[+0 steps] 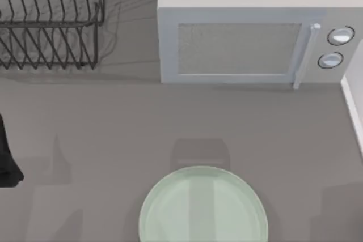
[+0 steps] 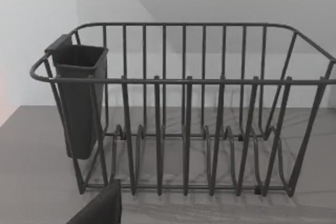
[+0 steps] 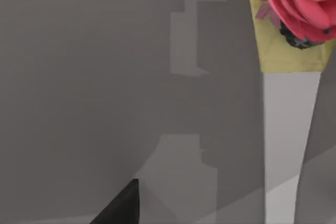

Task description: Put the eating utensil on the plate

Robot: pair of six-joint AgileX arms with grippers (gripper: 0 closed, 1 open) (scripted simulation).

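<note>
The plate (image 1: 203,205) is seen bare at the table's near edge, its lower rim cut off; nothing has been set on it, so the task appears not yet begun. The spoon cannot be located. A dish rack (image 2: 184,114) with a dark cup (image 2: 79,98) is faced by the left wrist camera. A microwave (image 1: 249,32) stands behind. The state of either gripper's fingers cannot be told.

The grey table (image 1: 113,134) carried a pale green plate (image 1: 203,205) at its near edge, centre. A white microwave (image 1: 255,32) stood at the far right, a dark wire dish rack (image 1: 51,21) at the far left, well apart from the plate.
</note>
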